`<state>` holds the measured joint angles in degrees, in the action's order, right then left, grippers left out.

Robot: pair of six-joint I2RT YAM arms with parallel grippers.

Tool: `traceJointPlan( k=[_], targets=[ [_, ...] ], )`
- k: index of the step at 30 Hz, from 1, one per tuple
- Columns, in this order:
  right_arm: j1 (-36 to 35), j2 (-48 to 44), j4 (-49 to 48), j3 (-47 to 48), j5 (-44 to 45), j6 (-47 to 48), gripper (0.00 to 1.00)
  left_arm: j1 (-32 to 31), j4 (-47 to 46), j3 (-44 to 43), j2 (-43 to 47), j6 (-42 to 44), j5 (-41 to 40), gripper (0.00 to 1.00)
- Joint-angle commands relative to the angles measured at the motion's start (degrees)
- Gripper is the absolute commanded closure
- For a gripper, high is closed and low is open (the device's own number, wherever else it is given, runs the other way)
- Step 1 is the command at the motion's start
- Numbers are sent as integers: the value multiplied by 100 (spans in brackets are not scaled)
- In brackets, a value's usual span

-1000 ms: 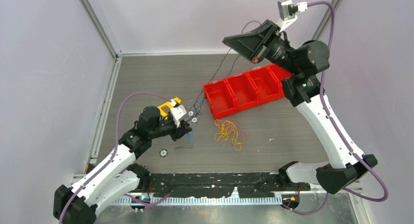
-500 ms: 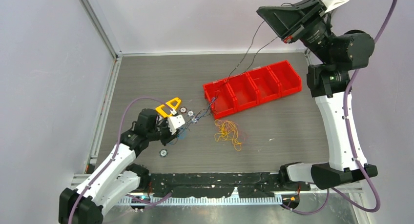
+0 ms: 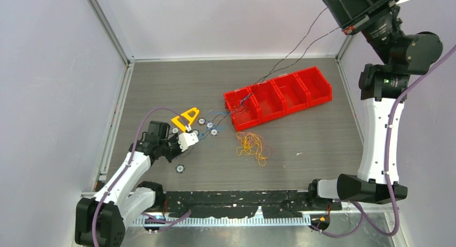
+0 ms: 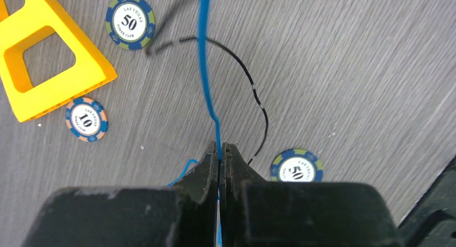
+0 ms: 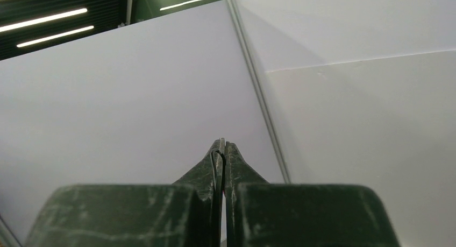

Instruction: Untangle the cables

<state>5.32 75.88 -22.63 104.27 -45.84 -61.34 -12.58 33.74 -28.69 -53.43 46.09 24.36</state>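
My left gripper (image 3: 197,136) sits low over the table and is shut on a blue cable (image 4: 204,53), which runs forward from the shut tips (image 4: 220,146). That blue cable (image 3: 220,115) leads to a knot at the red bin's left end. A thin black cable (image 4: 253,85) curves beside it. My right gripper (image 3: 344,5) is raised high at the back right and is shut on black cables (image 3: 301,42) that stretch taut down to the bin; a black loop (image 5: 216,161) shows between its fingers. A loose yellow-orange cable bundle (image 3: 251,145) lies in front of the bin.
A red bin tray (image 3: 309,88) with several compartments lies at centre right. A yellow triangular block (image 3: 185,117) and poker chips (image 3: 209,125) lie by my left gripper, and one more chip (image 3: 180,168) sits nearer the front. The enclosure walls are close behind my right gripper.
My right gripper has risen and swung to the back right, pulling the black cables taut. My left gripper has drawn back to the left with the blue cable. The red bin has not moved.
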Motion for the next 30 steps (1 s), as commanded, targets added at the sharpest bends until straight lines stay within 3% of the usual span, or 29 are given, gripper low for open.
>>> traceJointPlan(
  k=[1, 8, 11, 12, 15, 18, 22, 24, 30],
  targets=[
    [546, 24, -537, 404, -163, -447, 95, 282, 221, 92, -32, 884, -154, 100],
    [755, -46, -653, 168, -352, -566, 95, 1046, 516, -100, -285, 1694, -128, 100],
    [565, -199, -717, -409, -437, -591, 95, 1117, 1083, -598, -292, 1634, 525, 97],
    [331, -340, -747, -606, -509, -555, 95, 1117, 1264, -800, -247, 1529, 926, 84],
    [-279, -605, -772, -1540, -668, -356, 95, 999, 1391, -1331, -5, 836, 2036, 34],
    [-1022, -878, -704, -2140, -623, -149, 95, 461, 777, -1648, 336, -294, 2207, 2],
    [-1538, -948, -671, -2515, -504, 3, 95, -325, -579, -1884, 678, -2209, 2168, 0],
    [-1668, -936, -676, -2533, -447, 14, 95, -940, -1422, -2008, 654, -3086, 1668, 0],
    [-2040, -917, -526, -2251, -344, 106, 95, -2516, -2873, -2971, -249, -4363, 768, 0]
  ],
)
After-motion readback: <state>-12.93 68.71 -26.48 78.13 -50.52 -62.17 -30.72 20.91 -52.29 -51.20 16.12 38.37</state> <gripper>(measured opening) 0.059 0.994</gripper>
